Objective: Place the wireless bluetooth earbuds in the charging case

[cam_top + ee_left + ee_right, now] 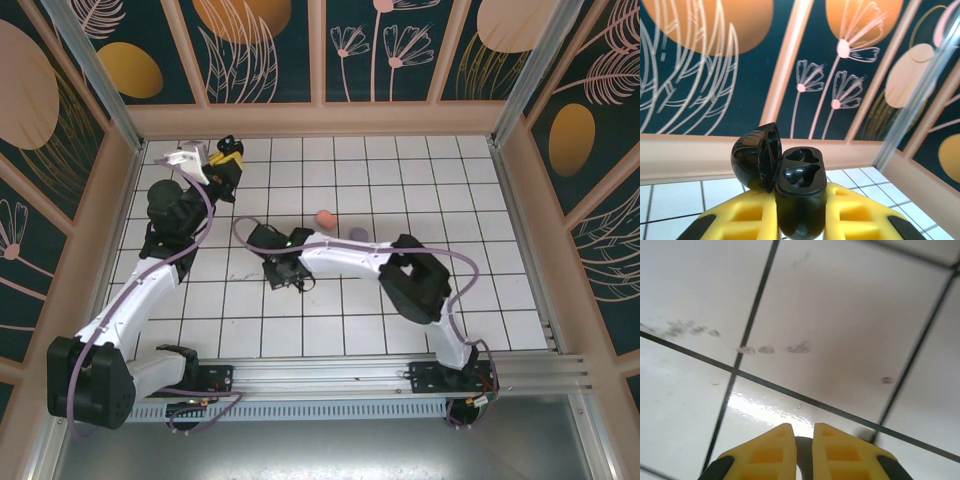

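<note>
The black charging case (799, 185) stands upright between the yellow fingers (860, 212) of my left gripper (801, 200), which is shut on its body. Its lid hangs open to the left and both sockets are empty. From above, this gripper (228, 152) sits at the far left of the tiled floor, case (230, 142) raised. My right gripper (290, 278) points down at the floor's middle. In the right wrist view its fingers (840, 450) stand almost together, right gripper (803, 432) pinching a small dark thing, apparently a black earbud (803, 452), mostly hidden by the pads.
A salmon-pink rounded object (324, 218) and a lilac one (358, 233) lie on the white grid floor (400, 180) just behind the right arm. Patterned walls enclose the floor on three sides. The arm bases and a rail run along the near edge (400, 372).
</note>
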Robot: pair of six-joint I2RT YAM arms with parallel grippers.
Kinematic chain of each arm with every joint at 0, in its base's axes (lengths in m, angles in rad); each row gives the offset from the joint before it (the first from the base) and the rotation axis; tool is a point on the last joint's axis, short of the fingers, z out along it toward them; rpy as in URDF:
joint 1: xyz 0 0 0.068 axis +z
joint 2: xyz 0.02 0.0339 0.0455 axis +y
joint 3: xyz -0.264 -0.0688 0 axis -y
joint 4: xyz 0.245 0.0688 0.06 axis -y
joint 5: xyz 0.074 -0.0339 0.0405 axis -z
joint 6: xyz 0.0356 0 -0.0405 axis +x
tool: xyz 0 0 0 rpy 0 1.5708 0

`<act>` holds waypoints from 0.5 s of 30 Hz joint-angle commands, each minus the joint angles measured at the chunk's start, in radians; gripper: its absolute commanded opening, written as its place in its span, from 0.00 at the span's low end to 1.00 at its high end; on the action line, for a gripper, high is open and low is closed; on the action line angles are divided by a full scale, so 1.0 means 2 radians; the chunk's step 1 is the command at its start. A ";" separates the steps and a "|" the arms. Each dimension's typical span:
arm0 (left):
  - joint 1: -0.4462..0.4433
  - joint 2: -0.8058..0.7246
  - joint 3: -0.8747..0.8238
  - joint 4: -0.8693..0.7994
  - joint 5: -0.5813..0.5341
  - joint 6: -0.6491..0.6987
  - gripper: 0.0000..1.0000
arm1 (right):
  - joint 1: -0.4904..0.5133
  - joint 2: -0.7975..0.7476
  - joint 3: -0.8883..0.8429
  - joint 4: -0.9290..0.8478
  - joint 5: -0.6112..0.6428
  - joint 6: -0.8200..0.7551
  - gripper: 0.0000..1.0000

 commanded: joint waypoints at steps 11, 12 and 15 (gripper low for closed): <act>-0.001 -0.001 -0.109 0.207 0.161 -0.004 0.00 | -0.128 -0.234 0.014 0.053 0.020 -0.084 0.10; -0.004 0.003 -0.117 0.221 0.162 -0.002 0.00 | -0.135 -0.241 0.019 0.058 0.014 -0.092 0.10; -0.020 0.016 -0.138 0.271 0.161 0.016 0.00 | -0.149 -0.258 0.037 0.075 -0.001 -0.123 0.10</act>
